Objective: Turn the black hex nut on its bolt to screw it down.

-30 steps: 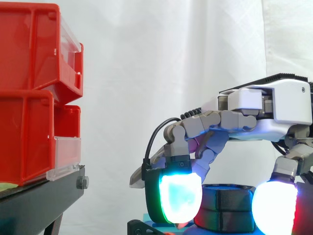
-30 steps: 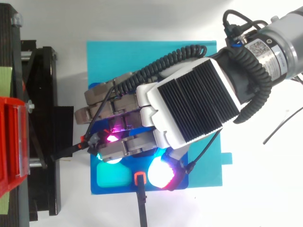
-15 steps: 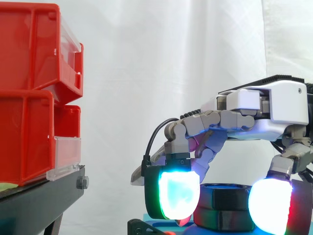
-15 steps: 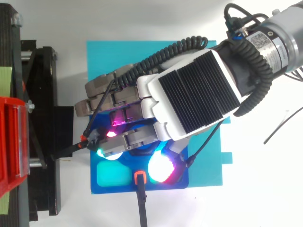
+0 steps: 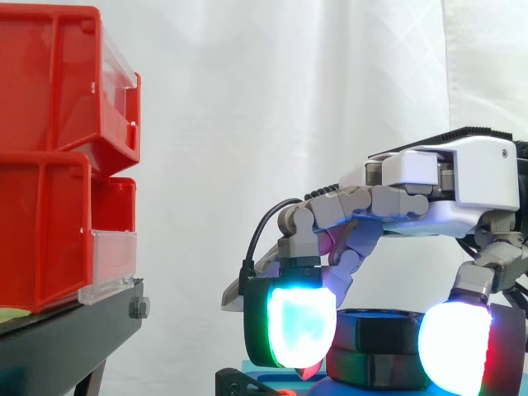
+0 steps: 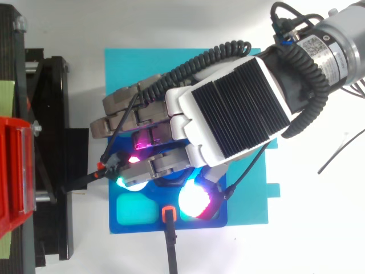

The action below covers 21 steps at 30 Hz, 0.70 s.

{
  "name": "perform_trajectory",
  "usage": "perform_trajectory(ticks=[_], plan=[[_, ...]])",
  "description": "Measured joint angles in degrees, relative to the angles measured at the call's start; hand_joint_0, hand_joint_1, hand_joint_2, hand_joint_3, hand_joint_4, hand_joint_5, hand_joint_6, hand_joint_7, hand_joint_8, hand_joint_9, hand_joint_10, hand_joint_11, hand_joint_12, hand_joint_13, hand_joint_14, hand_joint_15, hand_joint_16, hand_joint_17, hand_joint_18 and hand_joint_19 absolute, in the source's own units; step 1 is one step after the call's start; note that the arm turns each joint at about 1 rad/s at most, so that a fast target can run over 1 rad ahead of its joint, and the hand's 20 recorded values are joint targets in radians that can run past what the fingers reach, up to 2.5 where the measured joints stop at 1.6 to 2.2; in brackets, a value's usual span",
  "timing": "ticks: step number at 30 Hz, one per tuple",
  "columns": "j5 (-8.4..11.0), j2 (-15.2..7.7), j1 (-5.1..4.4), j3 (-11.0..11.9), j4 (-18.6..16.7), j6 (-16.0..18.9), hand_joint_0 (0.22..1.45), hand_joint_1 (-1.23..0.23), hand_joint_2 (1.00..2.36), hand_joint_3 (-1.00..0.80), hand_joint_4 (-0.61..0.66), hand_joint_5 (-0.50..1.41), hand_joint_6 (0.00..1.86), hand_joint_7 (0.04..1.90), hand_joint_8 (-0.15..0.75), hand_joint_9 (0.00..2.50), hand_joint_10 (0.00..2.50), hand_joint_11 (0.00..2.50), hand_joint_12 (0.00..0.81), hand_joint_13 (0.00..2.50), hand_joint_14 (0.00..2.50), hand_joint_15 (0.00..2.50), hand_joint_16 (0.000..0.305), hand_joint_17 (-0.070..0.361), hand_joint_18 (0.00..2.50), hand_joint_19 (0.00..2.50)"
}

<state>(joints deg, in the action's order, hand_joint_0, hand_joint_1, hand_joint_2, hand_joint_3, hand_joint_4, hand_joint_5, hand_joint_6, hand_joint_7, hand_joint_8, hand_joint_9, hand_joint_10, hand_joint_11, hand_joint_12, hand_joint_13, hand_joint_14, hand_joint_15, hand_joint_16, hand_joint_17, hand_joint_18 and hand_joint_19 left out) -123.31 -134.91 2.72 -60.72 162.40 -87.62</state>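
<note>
The black hex nut (image 5: 381,346) sits low in the side view on a blue base plate (image 6: 132,214). My hand (image 5: 445,177) hovers over it, palm down, with its fingers curled downwards. One glowing cyan-green fingertip (image 5: 294,326) lies against the nut's left side and a white-red thumb pad (image 5: 454,346) against its right side, so the nut is pinched between them. From above, the hand (image 6: 228,114) covers most of the nut; only a dark sliver (image 6: 171,178) shows between the pads. The bolt is hidden.
Stacked red bins (image 5: 49,165) on a black stand (image 5: 66,338) rise at the left, a short way from the fingers. The base plate lies on a teal sheet (image 6: 142,68). A black piece with an orange tip (image 6: 167,214) lies on the plate's near edge.
The hand has shifted slightly and twisted a little around the nut. The thumb pad has shifted left and slightly higher, and the wrist has swung a bit in the top view.
</note>
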Motion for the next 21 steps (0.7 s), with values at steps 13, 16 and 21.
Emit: perform_trajectory(ticks=[13, 16, 21], plan=[[0.00, 0.00, 0.00, 0.00, -0.17, 0.03, 0.58, -0.68, 1.01, -0.37, 0.20, -0.04, 0.50, 1.41, 0.277, 0.89, 0.02, 0.40, 0.320, 0.52, 0.00, 0.11, 0.049, 0.110, 0.41, 0.36], [0.00, 0.00, 0.00, 0.00, -0.35, 0.07, 0.54, -0.66, 1.00, -0.45, 0.21, -0.04, 0.50, 1.41, 0.284, 0.89, 0.02, 0.41, 0.329, 0.53, 0.00, 0.12, 0.051, 0.114, 0.43, 0.35], [0.00, 0.00, -0.05, 0.01, -0.44, 0.08, 0.46, -0.57, 1.00, -0.50, 0.24, -0.04, 0.50, 1.35, 0.304, 0.90, 0.02, 0.40, 0.356, 0.54, 0.00, 0.11, 0.057, 0.127, 0.46, 0.33]])
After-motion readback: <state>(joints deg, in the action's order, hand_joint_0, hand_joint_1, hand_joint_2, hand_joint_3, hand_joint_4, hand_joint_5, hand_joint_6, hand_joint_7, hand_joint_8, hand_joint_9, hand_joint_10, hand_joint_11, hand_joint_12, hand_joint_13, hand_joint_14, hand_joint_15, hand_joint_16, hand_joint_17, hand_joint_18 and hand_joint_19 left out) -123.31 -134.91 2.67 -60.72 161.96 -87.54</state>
